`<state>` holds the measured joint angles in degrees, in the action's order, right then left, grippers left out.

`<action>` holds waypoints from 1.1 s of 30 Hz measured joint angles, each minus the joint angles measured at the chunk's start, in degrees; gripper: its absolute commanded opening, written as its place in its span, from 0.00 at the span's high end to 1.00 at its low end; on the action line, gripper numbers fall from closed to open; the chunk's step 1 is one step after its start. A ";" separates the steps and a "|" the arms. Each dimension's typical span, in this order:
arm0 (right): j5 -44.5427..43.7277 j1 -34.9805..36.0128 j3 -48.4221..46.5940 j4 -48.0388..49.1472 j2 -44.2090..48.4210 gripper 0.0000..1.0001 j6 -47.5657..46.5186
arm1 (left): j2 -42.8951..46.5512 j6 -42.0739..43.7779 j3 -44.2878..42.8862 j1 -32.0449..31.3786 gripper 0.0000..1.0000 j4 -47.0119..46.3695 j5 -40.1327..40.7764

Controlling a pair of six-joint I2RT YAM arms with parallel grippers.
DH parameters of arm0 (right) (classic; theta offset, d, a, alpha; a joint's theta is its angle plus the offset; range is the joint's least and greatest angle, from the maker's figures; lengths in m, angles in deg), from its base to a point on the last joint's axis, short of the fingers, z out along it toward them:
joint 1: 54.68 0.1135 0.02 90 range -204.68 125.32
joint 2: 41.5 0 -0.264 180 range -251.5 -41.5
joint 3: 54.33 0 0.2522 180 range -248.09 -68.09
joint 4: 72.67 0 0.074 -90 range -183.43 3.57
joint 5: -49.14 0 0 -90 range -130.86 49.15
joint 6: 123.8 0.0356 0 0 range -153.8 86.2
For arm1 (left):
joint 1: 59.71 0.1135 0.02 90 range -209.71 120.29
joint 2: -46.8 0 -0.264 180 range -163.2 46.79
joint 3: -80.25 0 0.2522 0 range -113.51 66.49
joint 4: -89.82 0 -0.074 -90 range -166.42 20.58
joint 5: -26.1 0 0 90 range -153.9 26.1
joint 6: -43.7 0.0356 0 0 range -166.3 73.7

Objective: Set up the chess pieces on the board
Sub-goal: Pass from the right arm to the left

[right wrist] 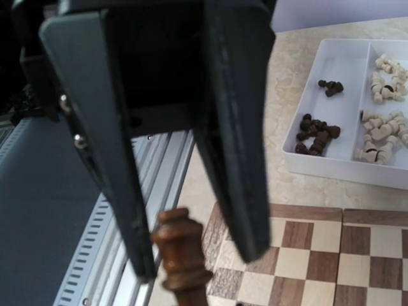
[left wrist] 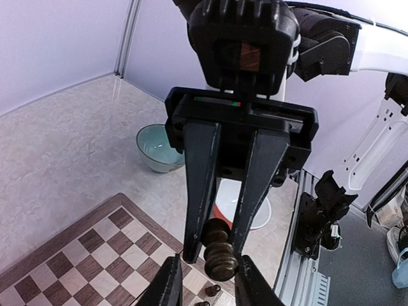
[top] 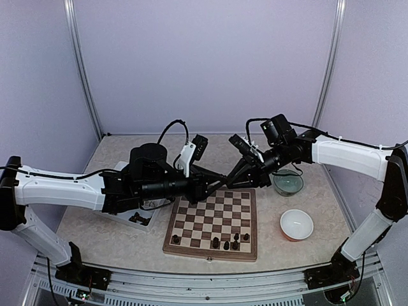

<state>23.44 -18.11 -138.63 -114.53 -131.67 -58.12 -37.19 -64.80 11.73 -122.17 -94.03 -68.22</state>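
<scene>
The two arms meet nose to nose above the board, and between them hangs one dark chess piece (left wrist: pixel 221 255), a turned one with a knob on top. The right end effector (left wrist: pixel 213 245) points down at it with its fingers drawn narrow, the tips on either side of the knob. The left end effector (left wrist: pixel 207 287) comes in from the left, also narrow, with its two fingertips flanking the piece's lower rings. From here I cannot tell which of the two actually has it clamped. In the right wrist view there looks to be a sliver of gap on one side. On the board a handful of dark pieces (top: pixel 215 242) stand in the near rows, most toward the right. The white tray (right wrist: pixel 331 173) sits on the bench left of the board, with loose dark pieces (right wrist: pixel 315 134) in one compartment and cream pieces (right wrist: pixel 382 131) in the next. A glass bowl (top: pixel 288 183) and a white bowl (top: pixel 296 224) sit to the right.
</scene>
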 measured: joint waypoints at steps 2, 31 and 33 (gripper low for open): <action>0.04 0.00 0.00 0.13 0.00 0.91 0.00 | -0.02 -0.17 -0.04 0.00 0.77 -0.20 -0.55; -1.95 -5.46 3.43 -2.89 4.83 0.39 -5.84 | 0.76 -0.72 -6.01 0.72 0.88 14.95 0.17; -2.91 -8.50 5.90 -1.97 7.93 0.36 -6.21 | 2.73 -0.55 -6.19 0.44 0.88 20.52 1.29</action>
<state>20.53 -26.61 -132.73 -116.49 -123.74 -64.32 -34.46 -65.35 5.55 -121.73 -73.51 -66.93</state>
